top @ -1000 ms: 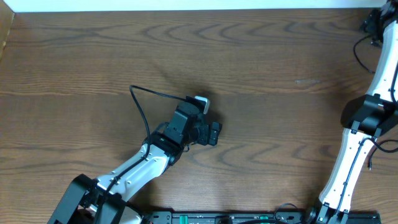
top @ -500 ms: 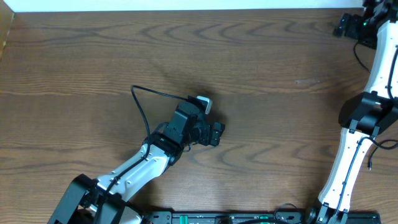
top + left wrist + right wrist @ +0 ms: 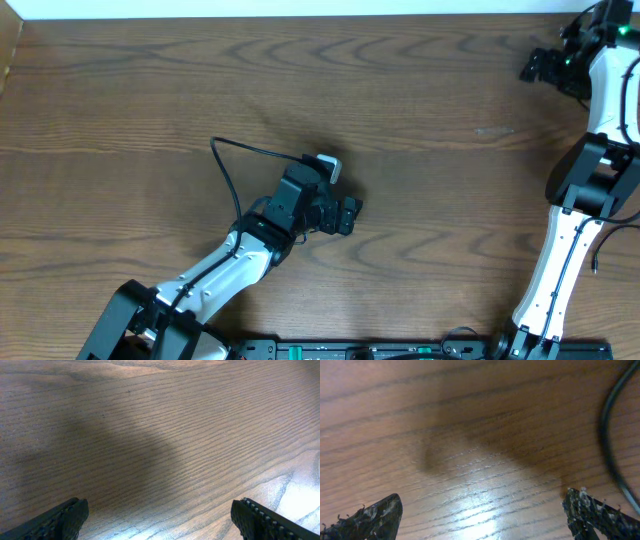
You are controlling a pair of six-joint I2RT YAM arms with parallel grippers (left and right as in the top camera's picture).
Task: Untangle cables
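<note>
Wholly outside left jaws: black cable

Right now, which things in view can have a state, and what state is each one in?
left gripper: open, holding nothing.
right gripper: open, holding nothing.
black cable: slack, looped above the table, running along the top of the left arm.
white piece: fixed on the left arm's wrist, not gripped.

The place looks like a robotics lab bench. A dark brown wood-grain surface has a white-and-black left robot arm and right robot arm rising from its near edge. A black equipment rail runs between them, and a plain white strip lines the far edge.
</note>
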